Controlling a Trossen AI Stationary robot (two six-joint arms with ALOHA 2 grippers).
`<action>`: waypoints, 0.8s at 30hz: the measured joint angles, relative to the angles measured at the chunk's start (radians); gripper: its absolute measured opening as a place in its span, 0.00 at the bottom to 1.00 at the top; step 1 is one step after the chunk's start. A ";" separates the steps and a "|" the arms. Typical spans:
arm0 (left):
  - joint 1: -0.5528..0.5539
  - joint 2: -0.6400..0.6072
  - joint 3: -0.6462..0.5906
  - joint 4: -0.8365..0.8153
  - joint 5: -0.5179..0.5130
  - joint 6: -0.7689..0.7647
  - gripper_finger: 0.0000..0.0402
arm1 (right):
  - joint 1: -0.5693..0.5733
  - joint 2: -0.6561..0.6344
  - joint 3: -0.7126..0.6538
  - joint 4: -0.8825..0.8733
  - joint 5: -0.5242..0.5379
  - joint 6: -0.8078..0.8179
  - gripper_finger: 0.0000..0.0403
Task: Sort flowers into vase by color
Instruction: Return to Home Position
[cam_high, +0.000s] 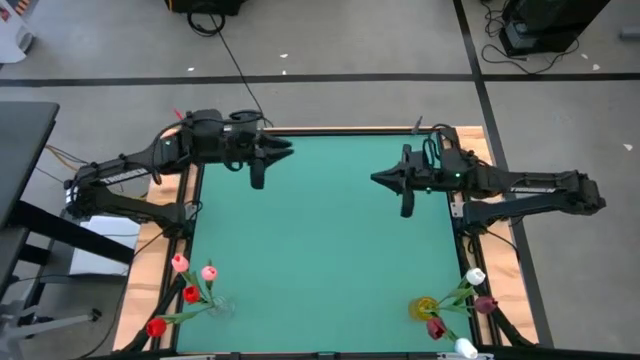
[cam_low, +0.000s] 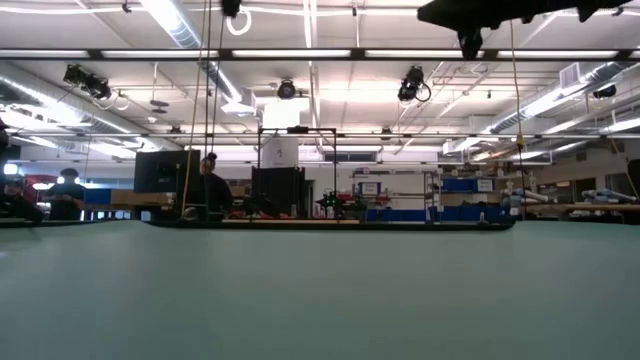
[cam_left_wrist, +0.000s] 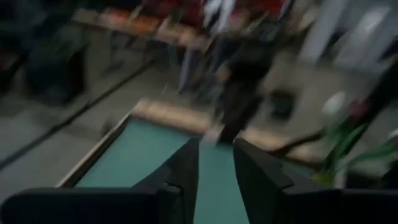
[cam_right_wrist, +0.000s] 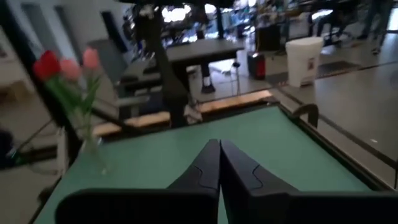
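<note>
Red and pink tulips (cam_high: 190, 285) stand with their stems in a clear vase (cam_high: 222, 306) at the table's near left corner; the right wrist view shows the tulips (cam_right_wrist: 65, 68) too. White and dark maroon tulips (cam_high: 476, 292) stand in a yellow vase (cam_high: 424, 307) at the near right corner and appear blurred in the left wrist view (cam_left_wrist: 348, 118). My left gripper (cam_high: 288, 150) (cam_left_wrist: 216, 155) hovers over the far left of the mat, slightly open and empty. My right gripper (cam_high: 376, 179) (cam_right_wrist: 219, 146) hovers over the far right, shut and empty.
The green mat (cam_high: 320, 250) lies bare between the arms and the two vases. A wooden rim (cam_high: 150, 270) frames it. In the low view, people sit at desks (cam_low: 205, 190) in the room beyond the table's far edge.
</note>
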 joint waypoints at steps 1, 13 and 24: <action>0.013 -0.015 -0.002 -0.063 -0.002 0.011 0.25 | 0.000 -0.020 0.000 -0.030 -0.010 -0.011 0.03; 0.145 -0.304 -0.500 0.207 0.105 0.005 0.01 | 0.104 -0.289 0.000 -0.218 0.014 -0.138 0.01; 0.028 -0.291 -0.658 0.356 0.084 0.044 0.01 | 0.103 -0.378 0.001 -0.408 0.159 -0.101 0.01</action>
